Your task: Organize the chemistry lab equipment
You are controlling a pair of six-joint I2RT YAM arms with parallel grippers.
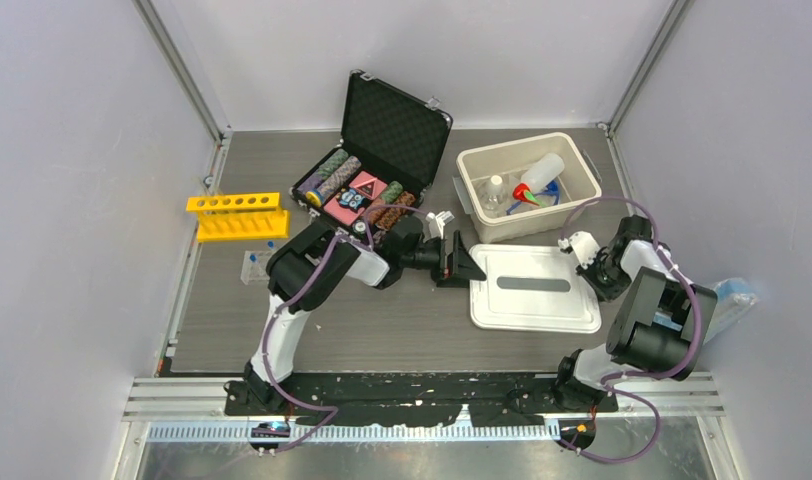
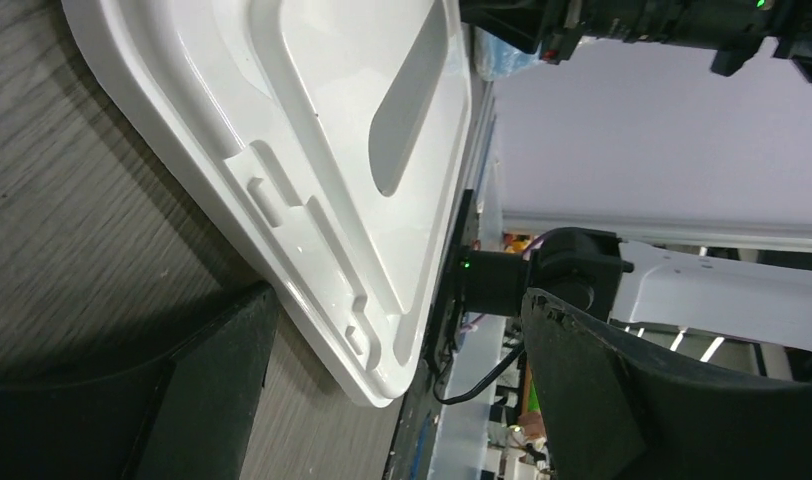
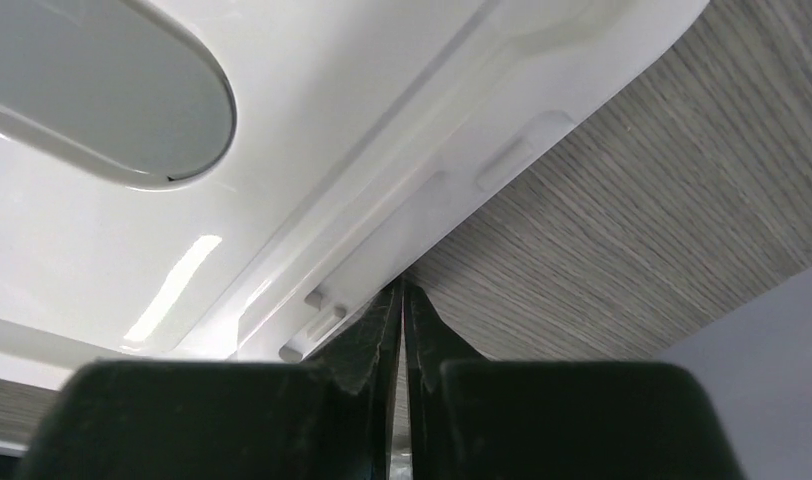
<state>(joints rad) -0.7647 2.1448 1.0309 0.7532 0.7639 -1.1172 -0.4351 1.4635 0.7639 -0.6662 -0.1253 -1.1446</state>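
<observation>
A white bin (image 1: 479,165) at the back right holds the red-capped white squeeze bottle (image 1: 541,171) and several small items. Its white lid (image 1: 535,290) lies flat on the table in front of it. My left gripper (image 1: 468,262) is open at the lid's left edge. In the left wrist view the lid's corner (image 2: 382,380) lies between the spread fingers of the left gripper (image 2: 397,305). My right gripper (image 1: 574,246) is shut at the middle of the lid's right edge, and in its wrist view the tips of the right gripper (image 3: 402,290) rest against the lid's rim (image 3: 452,210). The yellow tube rack (image 1: 237,215) and the clear tube rack (image 1: 254,266) stand at the left.
An open black case of poker chips (image 1: 377,165) sits at the back centre, just behind my left arm. Grey walls close in the table on three sides. A pale blue object (image 1: 734,294) shows at the right wall.
</observation>
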